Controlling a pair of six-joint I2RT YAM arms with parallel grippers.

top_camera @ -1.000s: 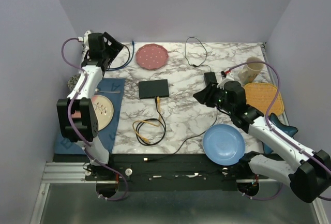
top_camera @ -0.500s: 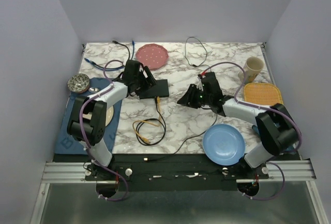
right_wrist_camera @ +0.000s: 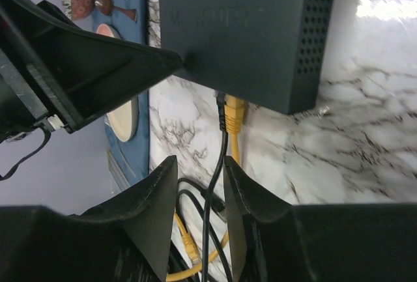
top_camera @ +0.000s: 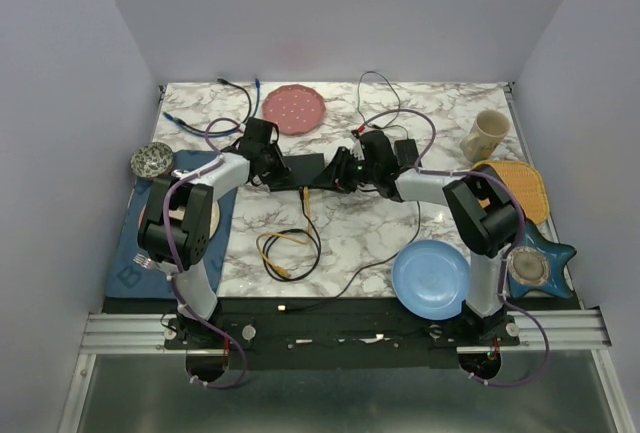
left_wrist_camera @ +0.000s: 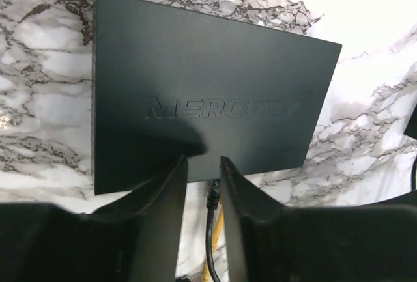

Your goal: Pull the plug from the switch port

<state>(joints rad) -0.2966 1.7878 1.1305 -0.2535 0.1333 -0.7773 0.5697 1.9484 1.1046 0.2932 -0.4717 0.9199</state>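
Note:
The switch (top_camera: 306,165) (left_wrist_camera: 202,93) (right_wrist_camera: 241,28) lies flat on the marble, sockets along its near edge. Two plugs sit side by side in that edge: a yellow plug (right_wrist_camera: 234,114) (top_camera: 304,193) and a thin black plug (right_wrist_camera: 221,102) (left_wrist_camera: 213,194). My left gripper (top_camera: 280,166) (left_wrist_camera: 203,163) reaches in from the left. Its fingers are over the switch's top, left of the black plug, narrowed, with a gap still showing between them. My right gripper (top_camera: 330,175) (right_wrist_camera: 201,165) comes in from the right. Its fingers stand open around the black cable, a little short of the plugs.
A coil of yellow and black cable (top_camera: 288,250) lies in front of the switch. A pink plate (top_camera: 294,108) is behind it, and a black power brick (top_camera: 406,150) lies to the right. Further off are a blue plate (top_camera: 431,278), a cup (top_camera: 485,135) and a blue mat (top_camera: 130,253).
Both arms have swung in from the table's sides to the switch. The left jaws have narrowed from wide open. The right gripper has slid left up to the plugs.

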